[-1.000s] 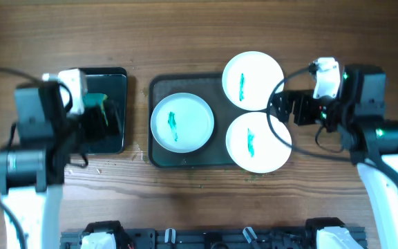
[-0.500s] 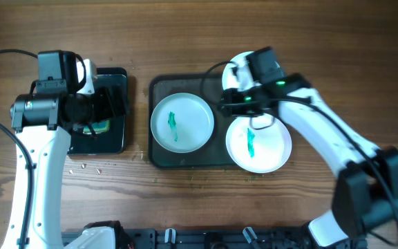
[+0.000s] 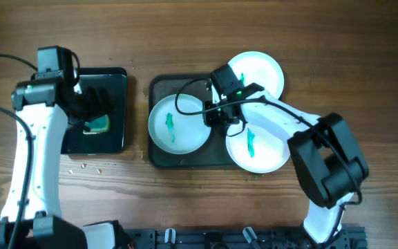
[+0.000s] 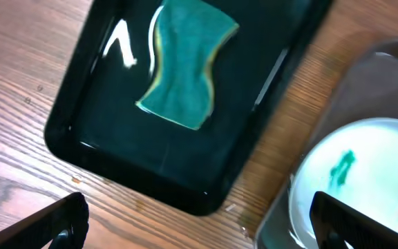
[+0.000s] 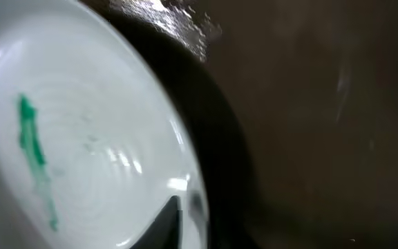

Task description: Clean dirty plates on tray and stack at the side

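The overhead view was evenly lit, with soft shadows. Glare was caught on the black tray (image 4: 123, 45), and the plate (image 5: 88, 152) was blurred close-up.

The sponge (image 4: 185, 69) lies in a dish (image 4: 102, 111) left of the tray (image 3: 185, 160) bearing plates (image 3: 188, 128).

1. A wooden desk (image 3: 185, 41) with a brown, streaked grain lay under everything.
2. Small pale crumbs (image 3: 80, 166) were scattered on its bare wood at the left front; the left wrist view showed a few specks too.
3. A dark mounting rail (image 3: 206, 238) ran along the desk's near edge.
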